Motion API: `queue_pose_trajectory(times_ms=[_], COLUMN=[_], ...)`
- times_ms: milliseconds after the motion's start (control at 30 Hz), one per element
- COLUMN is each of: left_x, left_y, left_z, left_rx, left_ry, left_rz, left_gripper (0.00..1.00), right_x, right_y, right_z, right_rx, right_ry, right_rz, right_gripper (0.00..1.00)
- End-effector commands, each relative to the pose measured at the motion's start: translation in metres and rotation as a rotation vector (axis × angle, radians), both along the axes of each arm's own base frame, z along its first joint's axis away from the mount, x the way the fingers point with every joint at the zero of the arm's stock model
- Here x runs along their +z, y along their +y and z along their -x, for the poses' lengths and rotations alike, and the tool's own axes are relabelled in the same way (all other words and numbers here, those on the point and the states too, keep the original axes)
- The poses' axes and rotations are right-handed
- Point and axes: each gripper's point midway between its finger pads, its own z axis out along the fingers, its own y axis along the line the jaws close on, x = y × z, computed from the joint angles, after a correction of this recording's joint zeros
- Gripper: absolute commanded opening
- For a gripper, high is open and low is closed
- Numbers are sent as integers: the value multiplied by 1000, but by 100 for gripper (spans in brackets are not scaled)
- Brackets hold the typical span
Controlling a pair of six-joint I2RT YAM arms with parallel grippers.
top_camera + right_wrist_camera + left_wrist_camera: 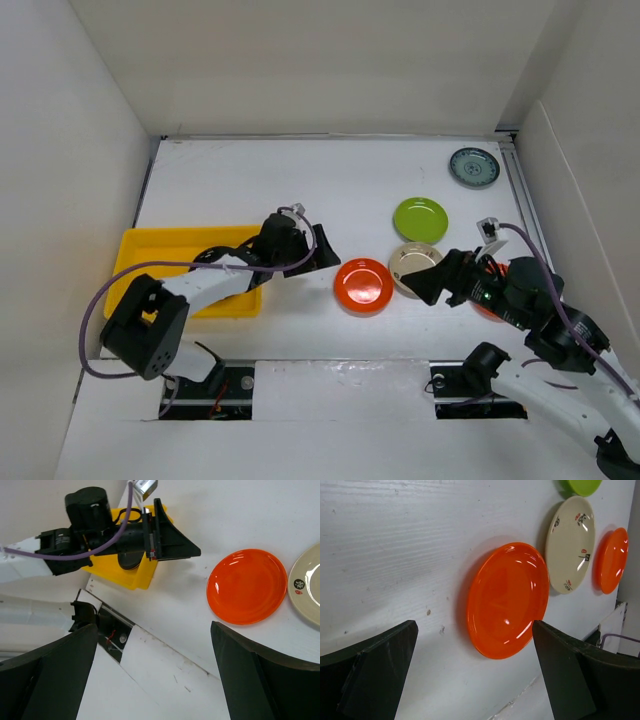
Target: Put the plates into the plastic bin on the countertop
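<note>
An orange plate lies on the white countertop, with a beige plate, a lime green plate and a grey-teal plate behind it to the right. A second orange plate is mostly hidden under my right arm. The yellow bin sits at the left; my left arm crosses it, and a black plate shows partly inside. My left gripper is open and empty, just left of the orange plate. My right gripper is open and empty over the beige plate's near edge. The brown-gold plate is out of view.
White walls close in the countertop on three sides. The arm bases and their black mounting slots sit at the near edge. In the right wrist view the left gripper stands in front of the yellow bin, left of the orange plate.
</note>
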Motion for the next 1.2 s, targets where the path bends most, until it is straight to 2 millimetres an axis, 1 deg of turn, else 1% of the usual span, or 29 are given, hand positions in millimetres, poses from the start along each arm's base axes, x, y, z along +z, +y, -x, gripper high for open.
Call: queue_pose_trajectory(times_ms=[0, 33, 67, 100, 167, 267, 300, 333, 367, 433, 500, 533, 567, 600, 633, 667, 700, 733, 767, 800, 833, 900, 933, 967, 1000, 1067, 1100, 1133, 1167], left_x=[9, 8, -1, -1, -17, -28, -34, -38, -39, -47, -51, -58, -59, -62, -66, -63, -66, -63, -67, -71, -71, -74, -77, -73, -64, -56, -37, -26, -12], left_y=[-19, -22, -27, -33, -34, -36, -37, -37, -39, -38, -37, -35, -34, -34, -33, -37, -37, -39, -39, -38, -38, -38, -34, -33, -29, -11, 2, 13, 33], left_z=[-10, -10, -7, -2, 2, 8, 9, 10, 10, 11, 12, 15, 13, 14, 15, 15, 17, 14, 15, 16, 15, 19, 17, 16, 16, 4, 4, -2, -18], left_rx=[-42, -53, -75, -116, -129, -159, -165, -165, -173, -172, -171, -169, -160, -160, -159, -168, -175, -175, -175, -174, -181, -182, -163, -154, -138, -18, 43, 133, 262], left_ry=[-58, -57, -50, -35, -2, 32, 44, 54, 55, 75, 84, 101, 97, 104, 113, 106, 120, 111, 120, 131, 126, 141, 140, 129, 118, 88, 75, 67, 5], left_rz=[84, 94, 101, 128, 120, 128, 127, 121, 128, 117, 111, 101, 94, 90, 84, 88, 87, 92, 87, 81, 73, 57, 37, 34, 24, -45, -79, -95, -148], left_gripper=[98, 96, 94, 94, 90, 81, 77, 69, 65, 56, 54, 51, 49, 42, 37, 35, 30, 20, 15, 7, 0, 0, 0, 0, 0, 0, 0, 0, 0], right_x=[16, 16, 16, 18, 18, 23, 23, 23, 23, 23, 25, 25, 25, 27, 27, 27, 27, 27, 27, 27, 27, 27, 27, 27, 27, 27, 27, 27, 27], right_y=[-5, -7, -7, -8, -9, -11, -11, -11, -11, -11, -10, -10, -10, -10, -10, -10, -10, -10, -10, -10, -10, -10, -10, -10, -10, -11, -11, -12, -13], right_z=[10, 13, 13, 14, 13, 18, 18, 18, 18, 18, 17, 17, 17, 17, 17, 17, 17, 17, 17, 17, 17, 17, 17, 17, 17, 15, 15, 13, 12], right_rx=[24, 24, 24, 22, 7, 14, 14, 14, 14, 14, 13, 13, 13, 13, 13, 13, 13, 13, 13, 13, 13, 13, 13, 13, 13, 4, 4, -10, -25], right_ry=[-44, -44, -44, -47, -41, -49, -49, -49, -49, -49, -49, -49, -49, -56, -56, -56, -56, -56, -56, -56, -56, -56, -56, -56, -56, -57, -57, -59, -55], right_rz=[-24, -24, -24, -38, -45, -67, -67, -67, -67, -67, -80, -80, -80, -86, -86, -86, -86, -86, -86, -86, -86, -86, -86, -86, -86, -85, -85, -83, -87], right_gripper=[100, 100, 100, 100, 100, 100, 100, 100, 100, 100, 100, 100, 100, 100, 100, 100, 100, 100, 100, 100, 100, 100, 100, 100, 100, 100, 100, 100, 100])
